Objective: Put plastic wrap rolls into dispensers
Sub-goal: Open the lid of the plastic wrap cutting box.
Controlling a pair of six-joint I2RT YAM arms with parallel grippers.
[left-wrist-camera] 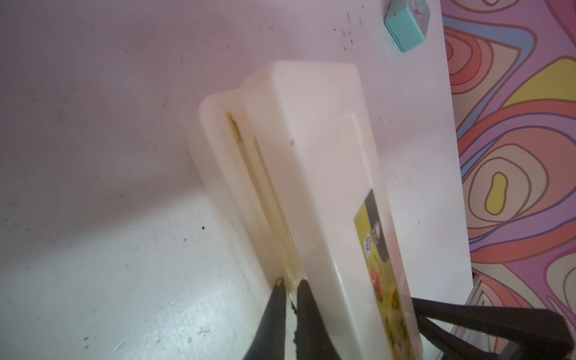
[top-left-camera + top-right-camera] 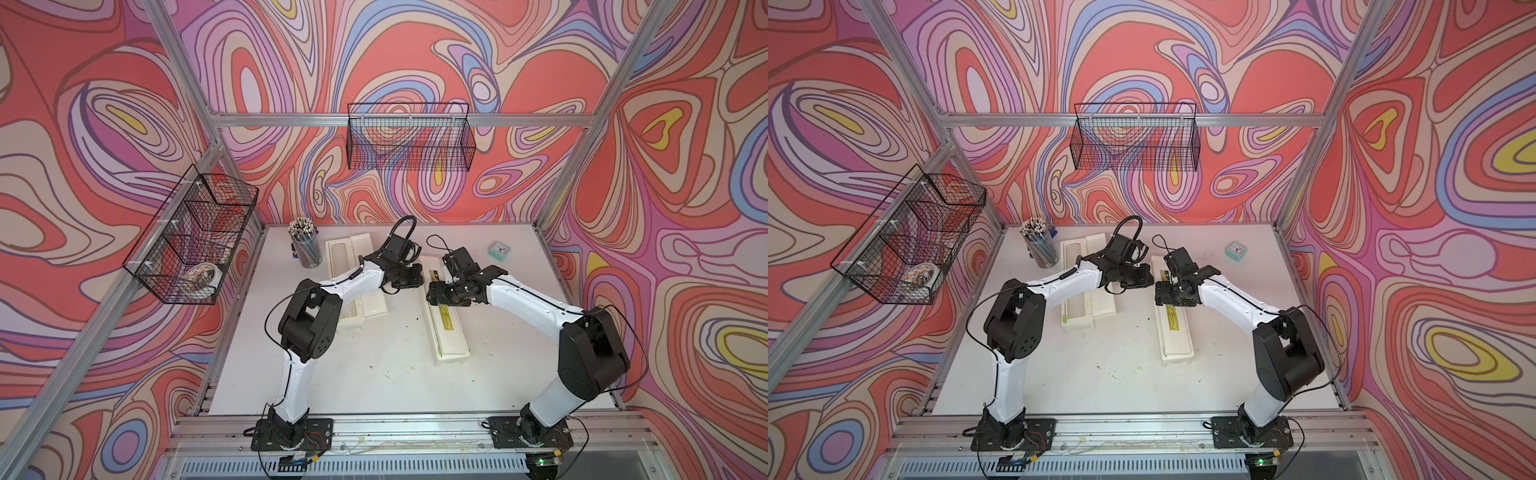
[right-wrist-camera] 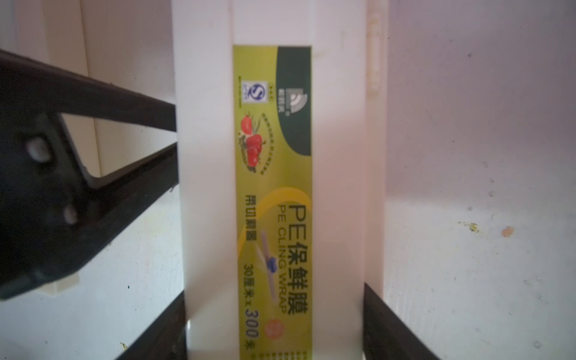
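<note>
Your right tool (image 3: 274, 299) clamps the closed box (image 3: 205, 156) across its width. Just beside it, your left tool (image 1: 290, 290) has its tips nearly together against the box's slotted edge.

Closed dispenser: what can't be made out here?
- Roll inside the closed dispenser: the opaque lid hides it in every view.
- Film between the nearly shut left gripper tips at the slot: left wrist view, too blurred.
</note>
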